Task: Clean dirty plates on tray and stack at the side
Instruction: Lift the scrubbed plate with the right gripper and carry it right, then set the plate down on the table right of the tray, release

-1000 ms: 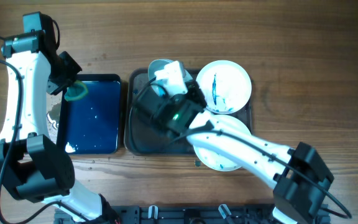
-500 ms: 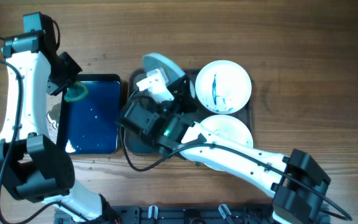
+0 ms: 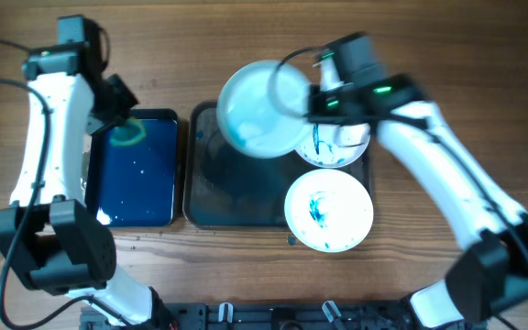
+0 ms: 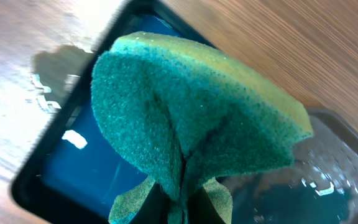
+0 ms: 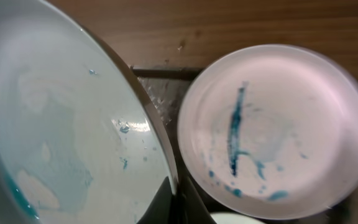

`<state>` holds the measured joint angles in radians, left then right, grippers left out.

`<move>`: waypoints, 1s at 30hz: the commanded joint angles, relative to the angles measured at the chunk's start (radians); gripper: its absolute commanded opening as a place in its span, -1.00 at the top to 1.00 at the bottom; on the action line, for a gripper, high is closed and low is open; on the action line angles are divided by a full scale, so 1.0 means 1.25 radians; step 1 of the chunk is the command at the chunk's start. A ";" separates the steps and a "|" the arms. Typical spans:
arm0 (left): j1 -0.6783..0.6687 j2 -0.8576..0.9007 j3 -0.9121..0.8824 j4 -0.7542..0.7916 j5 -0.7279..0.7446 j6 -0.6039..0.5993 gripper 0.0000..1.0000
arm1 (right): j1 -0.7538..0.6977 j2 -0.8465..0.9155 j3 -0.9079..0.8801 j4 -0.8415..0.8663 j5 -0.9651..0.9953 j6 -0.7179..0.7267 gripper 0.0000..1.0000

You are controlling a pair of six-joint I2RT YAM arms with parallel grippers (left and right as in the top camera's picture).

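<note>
While the right gripper [image 3: 312, 97] pinched the pale blue plate [image 3: 257, 112] face-up over the tray's [image 3: 236, 194] far edge, the left gripper [image 3: 123, 125] squeezed a sponge [image 4: 191, 124] above the blue tray's [image 3: 145, 183] far edge.

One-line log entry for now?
right claw: shut on pale plate, raised over tray | left claw: shut on sponge over blue tray | on tray: front plate, back plate, both smeared

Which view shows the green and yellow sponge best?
Left wrist: the green and yellow sponge fills the frame, folded. Overhead shows only a small green patch over the glossy blue tray. Right wrist misses it.
</note>
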<state>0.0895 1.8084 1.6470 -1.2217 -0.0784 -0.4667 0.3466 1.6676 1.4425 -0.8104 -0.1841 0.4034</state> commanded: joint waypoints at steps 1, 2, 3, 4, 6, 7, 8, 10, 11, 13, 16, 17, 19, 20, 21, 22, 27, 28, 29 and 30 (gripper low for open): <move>-0.071 -0.006 0.006 0.011 0.011 -0.008 0.92 | -0.165 -0.075 0.009 -0.061 -0.102 0.000 0.91; -0.090 -0.006 0.006 0.015 0.011 -0.007 0.92 | -0.218 -0.082 0.009 -0.087 -0.099 -0.010 0.92; -0.108 -0.006 0.006 0.020 0.011 -0.007 0.92 | -0.264 -0.082 0.009 -0.114 -0.085 -0.011 0.92; -0.120 -0.006 0.006 0.023 0.011 -0.007 0.92 | -0.293 -0.082 0.008 -0.133 -0.070 -0.013 0.91; -0.148 -0.006 0.006 0.036 0.011 -0.007 0.92 | -0.396 -0.082 -0.018 -0.186 0.013 -0.015 0.91; -0.155 -0.006 0.006 0.041 0.011 -0.007 0.92 | -0.428 -0.082 -0.035 -0.197 0.049 -0.009 0.91; -0.160 -0.006 0.006 0.044 0.011 -0.007 0.92 | -0.457 -0.081 -0.053 -0.207 0.083 0.002 0.91; -0.171 -0.006 0.006 0.048 0.011 -0.007 0.92 | -0.533 -0.081 -0.107 -0.199 0.113 0.020 0.91; -0.175 -0.006 0.006 0.049 0.011 -0.007 0.92 | -0.561 -0.081 -0.132 -0.186 0.112 0.020 0.91; -0.186 -0.005 0.006 0.050 0.011 -0.007 0.92 | -0.624 -0.081 -0.217 -0.130 0.112 0.020 0.91; -0.194 -0.005 0.006 0.053 0.011 -0.007 0.92 | -0.647 -0.081 -0.320 -0.030 0.112 0.013 0.91; -0.195 -0.005 0.006 0.054 0.011 -0.007 0.92 | -0.646 -0.081 -0.349 0.004 0.112 0.012 0.91; -0.195 -0.005 0.006 0.056 0.011 -0.007 0.92 | -0.646 -0.081 -0.416 0.094 0.111 -0.008 0.91; -0.195 -0.005 0.006 0.058 0.011 -0.007 0.92 | -0.646 -0.081 -0.435 0.119 0.112 -0.013 0.92; -0.195 -0.005 0.006 0.059 0.011 -0.007 0.92 | -0.646 -0.081 -0.454 0.144 0.112 -0.017 0.91; -0.195 -0.005 0.006 0.059 0.011 -0.007 0.92 | -0.646 -0.081 -0.467 0.159 0.112 -0.022 0.91; -0.195 -0.005 0.006 0.059 0.011 -0.007 0.92 | -0.647 -0.081 -0.439 0.136 0.079 -0.033 0.33; -0.195 -0.005 0.006 0.059 0.011 -0.007 0.92 | -0.647 -0.081 -0.406 0.104 0.022 -0.058 0.32; -0.195 -0.005 0.006 0.060 0.011 -0.007 0.92 | -0.647 -0.081 -0.372 0.074 -0.039 -0.092 0.32; -0.195 -0.005 0.006 0.060 0.014 -0.007 0.92 | -0.647 -0.081 -0.334 0.044 -0.084 -0.117 0.31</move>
<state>-0.1516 1.8084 1.6470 -1.1507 -0.0696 -0.4667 -0.4656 1.5780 0.9039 -0.7090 -0.1150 0.3550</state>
